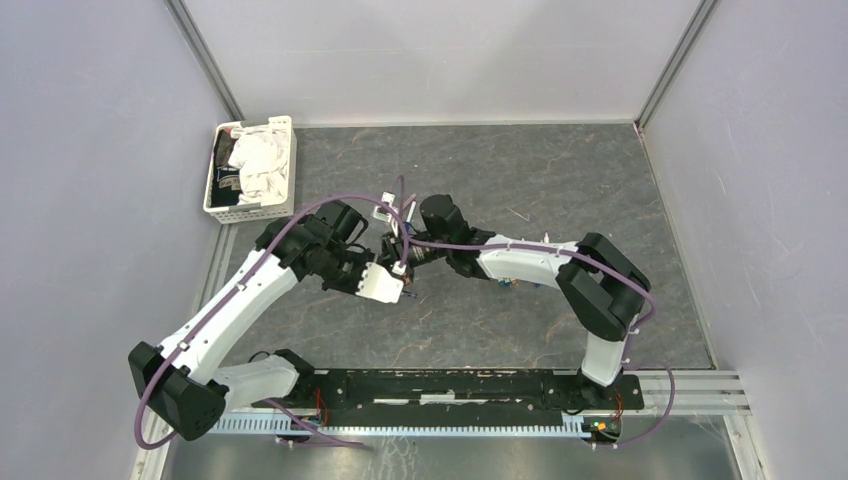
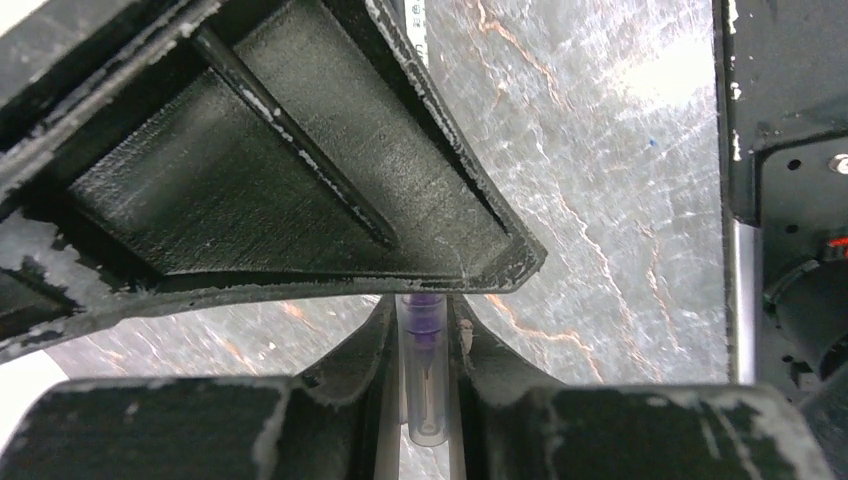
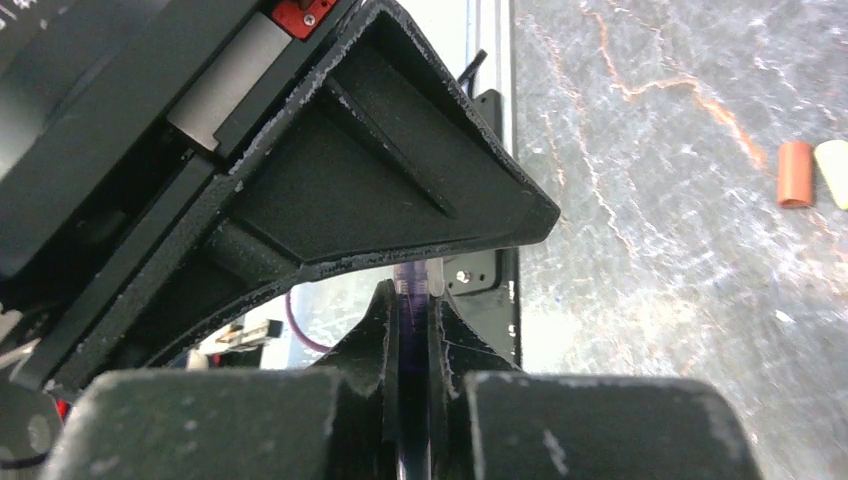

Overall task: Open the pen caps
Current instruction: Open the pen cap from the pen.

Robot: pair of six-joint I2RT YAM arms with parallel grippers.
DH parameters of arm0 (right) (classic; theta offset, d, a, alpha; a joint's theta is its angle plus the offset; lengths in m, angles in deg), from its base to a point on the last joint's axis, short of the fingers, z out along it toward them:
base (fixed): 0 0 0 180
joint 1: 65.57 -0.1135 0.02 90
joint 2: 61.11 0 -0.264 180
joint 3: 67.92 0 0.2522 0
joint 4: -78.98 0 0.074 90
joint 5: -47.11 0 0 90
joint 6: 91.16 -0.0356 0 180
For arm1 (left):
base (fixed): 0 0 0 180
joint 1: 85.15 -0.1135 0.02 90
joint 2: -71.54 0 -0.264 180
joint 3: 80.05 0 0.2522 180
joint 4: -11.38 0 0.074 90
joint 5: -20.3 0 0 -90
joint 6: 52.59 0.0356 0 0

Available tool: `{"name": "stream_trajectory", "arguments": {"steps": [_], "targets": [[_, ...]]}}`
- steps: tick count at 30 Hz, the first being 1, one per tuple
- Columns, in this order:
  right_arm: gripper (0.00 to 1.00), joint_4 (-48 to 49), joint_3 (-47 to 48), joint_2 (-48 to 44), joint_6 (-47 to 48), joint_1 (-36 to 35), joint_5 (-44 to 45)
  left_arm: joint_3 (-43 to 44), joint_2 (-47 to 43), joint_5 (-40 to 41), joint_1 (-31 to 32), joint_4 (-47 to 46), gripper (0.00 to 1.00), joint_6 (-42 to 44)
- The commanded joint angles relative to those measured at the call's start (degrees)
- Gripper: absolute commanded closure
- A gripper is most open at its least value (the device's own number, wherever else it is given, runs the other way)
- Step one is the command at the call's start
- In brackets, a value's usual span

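A purple pen hangs between my two grippers above the middle of the table. The left gripper (image 1: pixel 403 286) (image 2: pixel 428 385) is shut on its clear cap (image 2: pixel 428 400), and a purple nib shows through the plastic. The right gripper (image 1: pixel 409 256) (image 3: pixel 415 335) is shut on the dark purple barrel (image 3: pixel 413 350); the pen's far end is hidden behind the upper finger. In the right wrist view an orange pen cap (image 3: pixel 795 173) and a pale cap (image 3: pixel 832 172) lie loose on the table at the right edge.
A white basket (image 1: pixel 248 212) holding crumpled cloths stands at the back left corner. Small coloured bits (image 1: pixel 506 284) lie under the right forearm. The black base rail (image 1: pixel 450 385) runs along the near edge. Walls close in the table on three sides.
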Motion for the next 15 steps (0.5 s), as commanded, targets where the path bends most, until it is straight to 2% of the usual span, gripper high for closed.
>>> {"name": "stream_trajectory", "arguments": {"steps": [1,3,6,9,12,15], "targets": [[1.0,-8.5,-8.1,-5.8,10.9,3.0,0.0,-0.3,-0.3,7.8,-0.4,1.1,0.98,5.6],[1.0,-14.5,-12.5,-8.3,16.6,4.4,1.6,0.5,0.3,9.7,-2.3,0.9,0.98,7.6],[1.0,-17.5,-18.1,-12.4,19.7,6.3,3.4,3.4,2.4,8.5,-6.3,0.9,0.98,10.1],[1.0,-18.9,-20.9,-15.3,20.9,7.2,4.7,5.3,4.8,6.7,-7.6,0.6,0.98,10.0],[1.0,-19.3,-21.2,-18.2,21.2,8.3,6.6,3.7,5.1,2.4,-7.7,-3.3,0.98,8.0],[1.0,-20.7,-21.1,-21.2,21.4,12.0,11.0,0.3,6.2,-2.2,-7.6,-11.3,0.98,0.8]]}}
